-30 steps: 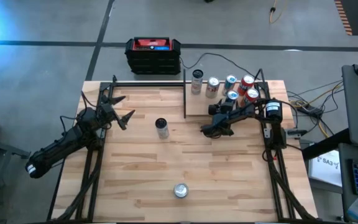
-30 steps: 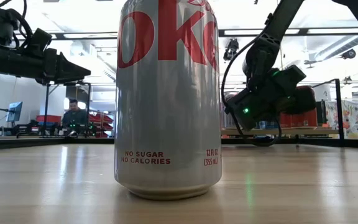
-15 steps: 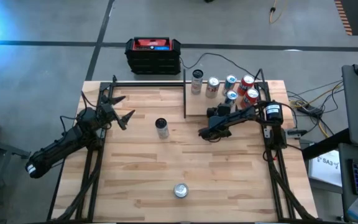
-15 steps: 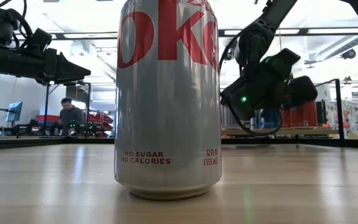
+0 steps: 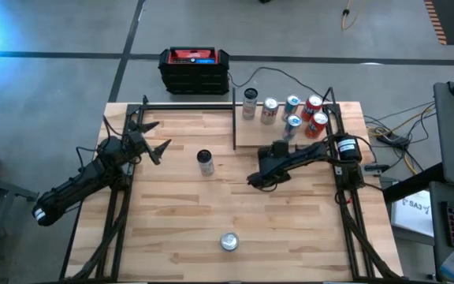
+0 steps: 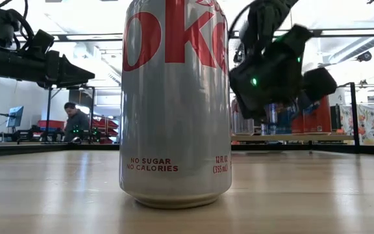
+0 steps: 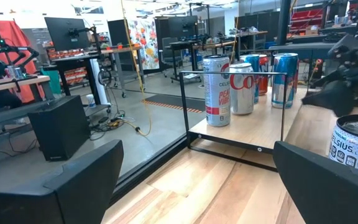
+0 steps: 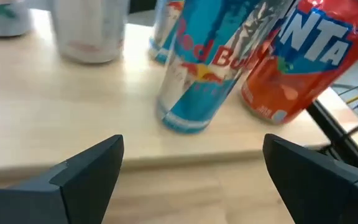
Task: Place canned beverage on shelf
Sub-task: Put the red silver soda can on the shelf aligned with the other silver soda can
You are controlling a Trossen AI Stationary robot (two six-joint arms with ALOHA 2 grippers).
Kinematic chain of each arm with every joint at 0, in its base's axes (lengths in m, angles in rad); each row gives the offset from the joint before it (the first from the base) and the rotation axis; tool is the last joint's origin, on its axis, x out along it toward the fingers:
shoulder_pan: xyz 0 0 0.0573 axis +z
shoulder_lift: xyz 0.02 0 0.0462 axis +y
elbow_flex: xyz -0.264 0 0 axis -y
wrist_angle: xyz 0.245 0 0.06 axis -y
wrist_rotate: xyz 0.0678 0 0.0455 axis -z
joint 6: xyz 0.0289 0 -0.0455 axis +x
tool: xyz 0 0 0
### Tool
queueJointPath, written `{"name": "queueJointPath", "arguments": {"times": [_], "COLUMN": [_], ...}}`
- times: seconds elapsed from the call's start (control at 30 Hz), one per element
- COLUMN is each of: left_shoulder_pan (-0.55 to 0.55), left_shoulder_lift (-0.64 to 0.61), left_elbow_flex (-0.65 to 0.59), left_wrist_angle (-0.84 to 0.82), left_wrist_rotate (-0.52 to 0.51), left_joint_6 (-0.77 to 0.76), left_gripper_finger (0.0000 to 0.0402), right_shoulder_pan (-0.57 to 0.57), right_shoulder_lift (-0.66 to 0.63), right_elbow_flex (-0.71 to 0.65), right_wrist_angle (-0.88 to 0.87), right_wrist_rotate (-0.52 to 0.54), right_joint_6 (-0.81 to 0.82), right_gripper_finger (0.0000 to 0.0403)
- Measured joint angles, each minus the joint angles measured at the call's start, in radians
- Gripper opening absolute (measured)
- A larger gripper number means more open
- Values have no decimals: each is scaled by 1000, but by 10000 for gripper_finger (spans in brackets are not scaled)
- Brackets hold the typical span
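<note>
Right gripper [image 5: 255, 178] hangs over the tabletop [image 5: 290, 237] just off the front edge of the shelf [image 5: 251, 134], fingers spread wide, nothing between them. In its wrist view both fingers [image 8: 86, 171] frame bare wood, with the shelf edge directly ahead. Standing on the shelf beyond that edge: a blue-and-silver Red Bull can [image 8: 207, 68] and an orange Fanta can [image 8: 303, 62] just beside it, and further back a silver can [image 8: 92, 31]. From above, six cans stand spread across the shelf.

Left gripper [image 5: 158, 142] waits near the table's left side, well apart from the right gripper, fingers likewise wide and empty. Its wrist view looks across to the shelf's black rod frame [image 7: 232, 112].

Cans off the shelf: a dark-topped Celsius can [image 5: 204, 162] stands upright on the tabletop between the two grippers, nearer the left one, touching neither. A Diet Coke can [image 5: 228, 241] stands upright near the table's front edge, well apart from both grippers; it fills the low view [image 6: 175, 104].

Red-and-black case [image 5: 195, 69] on the floor behind the table. A person [image 6: 75, 122] is seated in the background.
</note>
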Motion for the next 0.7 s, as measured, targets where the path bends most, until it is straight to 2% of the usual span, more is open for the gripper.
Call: {"name": "queueJointPath", "arguments": {"times": [0.13, 0.33, 0.5, 0.6, 0.7], "left_shoulder_pan": [0, 0, 0, 0, 0], "left_shoulder_lift": [0, 0, 0, 0, 0], "left_elbow_flex": [0, 0, 0, 0, 0], "left_wrist_angle": [0, 0, 0, 0, 0], "left_wrist_rotate": [0, 0, 0, 0, 0], "left_joint_6": [0, 0, 0, 0, 0], "left_gripper_finger": [398, 398, 398, 398, 398], "right_shoulder_pan": [51, 114, 138, 137, 135], "right_shoulder_lift": [0, -1, -1, -1, -1], "right_elbow_flex": [89, 257, 383, 445, 495], "right_wrist_angle": [-42, -33, -34, -34, -36], "right_wrist_rotate": [-64, -237, -323, -425, -573], "right_joint_6": [0, -58, -102, -93, -89], "right_gripper_finger": [370, 370, 370, 370, 370]}}
